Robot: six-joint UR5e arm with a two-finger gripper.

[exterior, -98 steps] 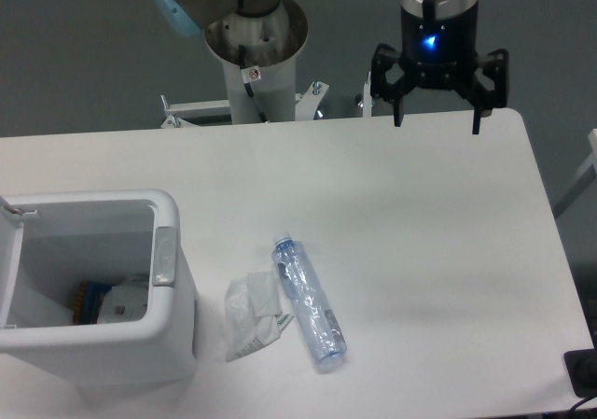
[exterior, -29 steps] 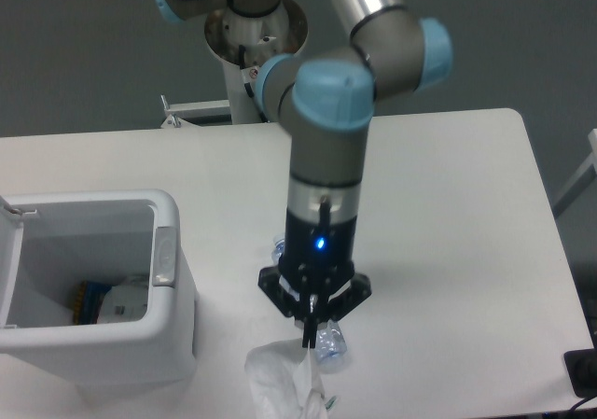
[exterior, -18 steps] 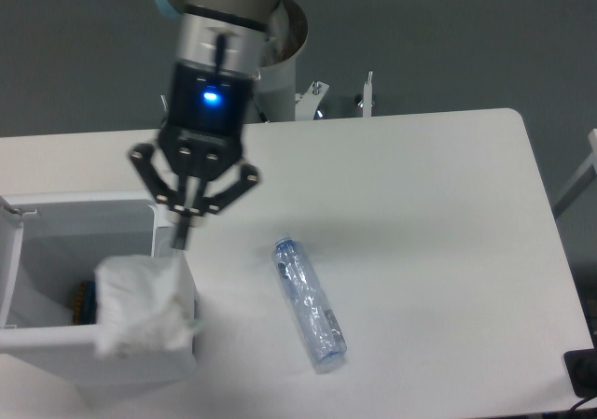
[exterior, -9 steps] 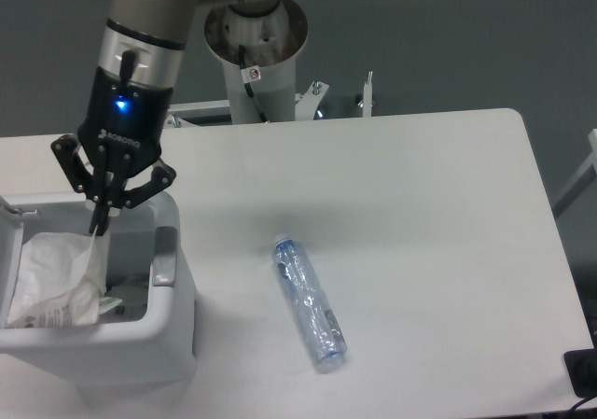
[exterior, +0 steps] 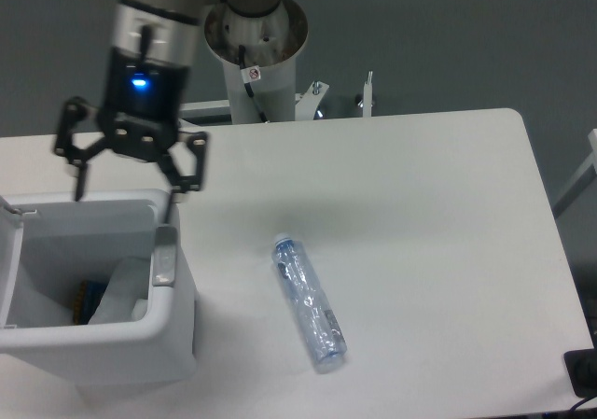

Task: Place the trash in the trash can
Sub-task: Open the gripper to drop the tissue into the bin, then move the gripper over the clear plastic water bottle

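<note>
One wrapper (exterior: 121, 293) lies inside the trash can (exterior: 177, 330), jaws spread wide above.

A white table (exterior: 420, 204) carries a boxy white trash can (exterior: 177, 330) at its left and a crushed clear bottle (exterior: 309, 302) lying nearby.

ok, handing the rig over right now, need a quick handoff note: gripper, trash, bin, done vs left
Gripper: open, empty, above the far rim of the bin.
Wrapper: inside the bin, white corner showing by the right wall.
Bottle: lying flat on the table, right of the bin, clear of it.
Done: wrapper binned.
Left: pick up the bottle and drop it in the bin. Lid is open, so nothing seems to block the drop.
</note>
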